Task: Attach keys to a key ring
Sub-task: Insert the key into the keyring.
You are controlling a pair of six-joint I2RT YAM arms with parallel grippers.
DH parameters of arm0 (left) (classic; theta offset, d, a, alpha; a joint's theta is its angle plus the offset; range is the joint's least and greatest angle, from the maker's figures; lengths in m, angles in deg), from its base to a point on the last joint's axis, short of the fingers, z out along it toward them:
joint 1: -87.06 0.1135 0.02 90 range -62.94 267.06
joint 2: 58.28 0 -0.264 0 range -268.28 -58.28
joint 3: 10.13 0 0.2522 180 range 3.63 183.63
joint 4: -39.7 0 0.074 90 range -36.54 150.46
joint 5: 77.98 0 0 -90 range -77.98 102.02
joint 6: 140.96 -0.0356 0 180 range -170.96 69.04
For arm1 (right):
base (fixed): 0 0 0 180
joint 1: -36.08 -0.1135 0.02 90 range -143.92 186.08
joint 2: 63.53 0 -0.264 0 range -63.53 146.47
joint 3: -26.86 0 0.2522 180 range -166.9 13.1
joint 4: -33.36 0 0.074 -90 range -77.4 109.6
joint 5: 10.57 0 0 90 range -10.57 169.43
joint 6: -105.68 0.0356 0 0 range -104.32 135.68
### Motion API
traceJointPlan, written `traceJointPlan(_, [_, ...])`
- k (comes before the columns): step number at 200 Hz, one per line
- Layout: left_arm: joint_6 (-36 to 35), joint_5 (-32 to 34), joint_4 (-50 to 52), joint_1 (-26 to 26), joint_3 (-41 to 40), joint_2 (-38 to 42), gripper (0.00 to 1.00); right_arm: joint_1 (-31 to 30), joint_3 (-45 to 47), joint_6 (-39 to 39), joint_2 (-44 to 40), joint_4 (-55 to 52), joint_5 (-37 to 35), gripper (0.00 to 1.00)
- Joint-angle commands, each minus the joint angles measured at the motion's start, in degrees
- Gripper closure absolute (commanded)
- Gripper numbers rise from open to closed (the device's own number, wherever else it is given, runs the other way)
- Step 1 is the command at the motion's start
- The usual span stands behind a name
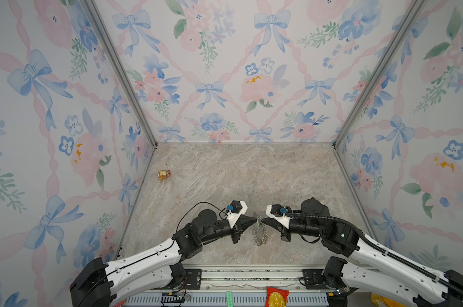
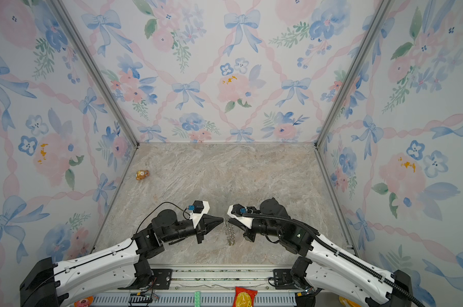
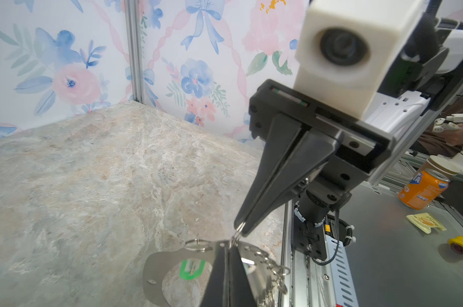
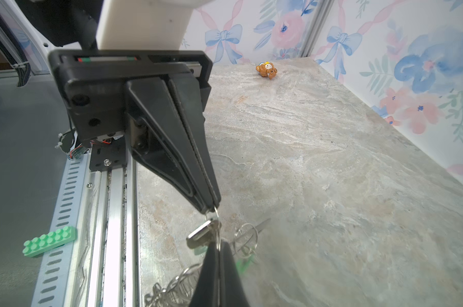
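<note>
The left gripper (image 1: pixel 254 220) and right gripper (image 1: pixel 264 220) stood tip to tip, both clamped on the key ring (image 1: pixel 260 235). The hoop hung edge-on beneath them, flat faces turned left and right.

Brown bear figurine (image 1: pixel 164 174); green toy brick (image 4: pixel 49 240)

Key ring (image 3: pixel 151 268) partly behind left pincer (image 3: pixel 229 245)

Left pincer (image 1: pixel 254 219) and right pincer (image 1: pixel 264 220), both closed, meet tip-to-tip at the key ring (image 1: pixel 259 234).
</note>
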State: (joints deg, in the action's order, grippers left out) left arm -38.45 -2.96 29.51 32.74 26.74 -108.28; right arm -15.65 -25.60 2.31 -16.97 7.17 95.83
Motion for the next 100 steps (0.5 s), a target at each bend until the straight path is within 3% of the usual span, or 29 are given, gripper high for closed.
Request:
traceJointPlan(1, [1.70,5.75,0.58,0.88,-1.33,1.46,1.00,0.92,-1.05,1.01,-1.06,0.59,-1.91,1.00])
traceJointPlan(26, [2.16,4.80,0.83,0.93,-1.15,0.13,1.00,1.09,-0.79,1.32,-1.21,1.87,-1.67,1.00])
traceJointPlan(71, [1.31,-2.86,0.87,0.87,1.20,-3.33,1.00,1.39,0.11,1.99,-1.91,3.79,-0.34,1.00])
traceJointPlan(100, [0.51,-4.39,-0.14,0.95,0.75,-0.45,0.80,1.43,0.20,0.57,-2.16,2.67,1.38,1.00])
